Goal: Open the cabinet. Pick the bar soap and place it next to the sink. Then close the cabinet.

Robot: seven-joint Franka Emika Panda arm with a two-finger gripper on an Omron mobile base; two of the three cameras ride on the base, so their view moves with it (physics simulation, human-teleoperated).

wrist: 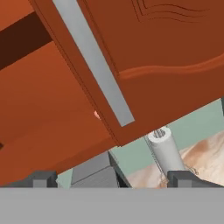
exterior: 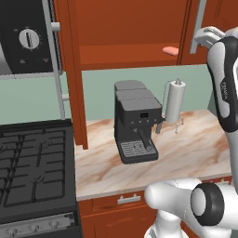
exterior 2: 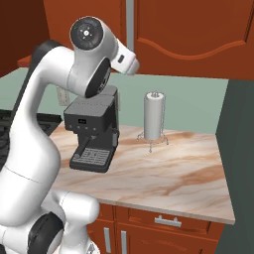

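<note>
The gripper [wrist: 111, 179], its two tips spread wide with nothing between them, faces the edge of the cabinet's [wrist: 166, 48] right door with its silver bar handle [wrist: 94, 65], and only a sliver of the bar soap [wrist: 96, 114] peeks out past that edge. The left base view shows the left door swung open and the soap lying whole on the cabinet floor near the right door. Below, the coffee machine [exterior: 135, 121] and paper-towel roll [exterior: 175, 101] stand apart on the marble surface [exterior: 195, 148], beside the stove [exterior: 32, 172].

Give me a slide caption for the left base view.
Cabinet left door swung open, pink bar soap on its shelf above the coffee machine and paper-towel roll.
</note>
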